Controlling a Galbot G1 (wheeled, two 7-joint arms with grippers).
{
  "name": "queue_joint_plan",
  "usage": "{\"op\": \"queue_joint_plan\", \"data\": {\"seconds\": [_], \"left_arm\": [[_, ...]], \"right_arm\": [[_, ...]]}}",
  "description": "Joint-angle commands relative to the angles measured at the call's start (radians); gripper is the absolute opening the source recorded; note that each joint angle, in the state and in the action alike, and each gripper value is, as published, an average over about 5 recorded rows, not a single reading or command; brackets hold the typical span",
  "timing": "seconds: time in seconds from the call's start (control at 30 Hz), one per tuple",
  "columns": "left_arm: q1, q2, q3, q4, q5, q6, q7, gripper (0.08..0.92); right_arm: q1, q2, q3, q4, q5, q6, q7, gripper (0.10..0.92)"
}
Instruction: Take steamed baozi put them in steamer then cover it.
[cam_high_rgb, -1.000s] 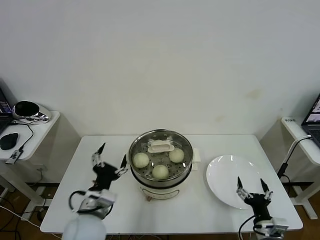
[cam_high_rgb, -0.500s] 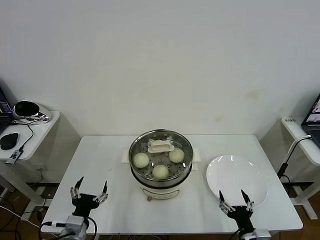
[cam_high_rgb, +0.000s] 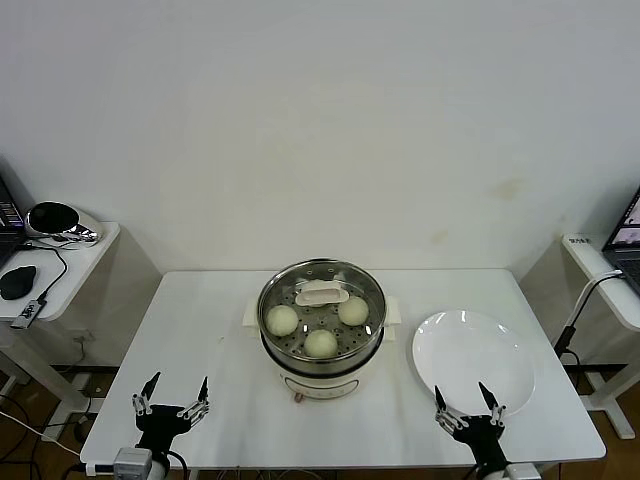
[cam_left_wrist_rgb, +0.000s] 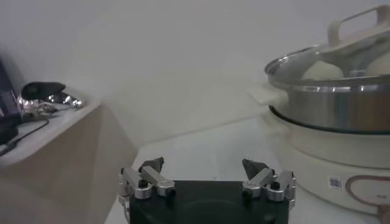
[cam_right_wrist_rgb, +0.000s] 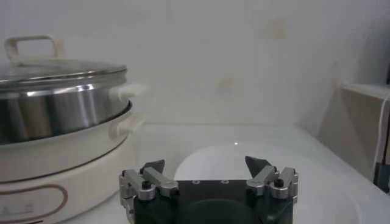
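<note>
The steamer stands at the table's centre, a steel pot on a cream base. The cover sits on it, its cream handle toward the back. Through the glass I see three baozi on the tray. My left gripper hangs open and empty at the table's front-left edge, well clear of the pot. My right gripper is open and empty at the front edge, by the plate's near rim. The left wrist view shows the left gripper facing the back wall, with the covered steamer off to its right. The right gripper faces the plate.
An empty white plate lies to the right of the steamer, also in the right wrist view. A side table with a mouse and cables stands off the left. A desk with a laptop stands off the right.
Both arms have drawn back toward the table's front edge. The left gripper left the steamer's side and the right gripper came off the plate. Both stayed open.
</note>
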Motion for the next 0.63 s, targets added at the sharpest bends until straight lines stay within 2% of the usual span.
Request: {"op": "queue_joint_plan", "data": {"seconds": [0.03,0.63], "left_arm": [[0.027,-0.005,-0.023,-0.012,-0.050,-0.003,-0.002,0.823],[0.049,0.001,-0.023,-0.037,-0.087,-0.013,0.012,0.823]], "right_arm": [[0.004,0.020,0.014,0.022,-0.027,-0.011,-0.012,0.823],[-0.016,0.015,0.025,0.034,-0.034,-0.013,-0.017,0.823]]}}
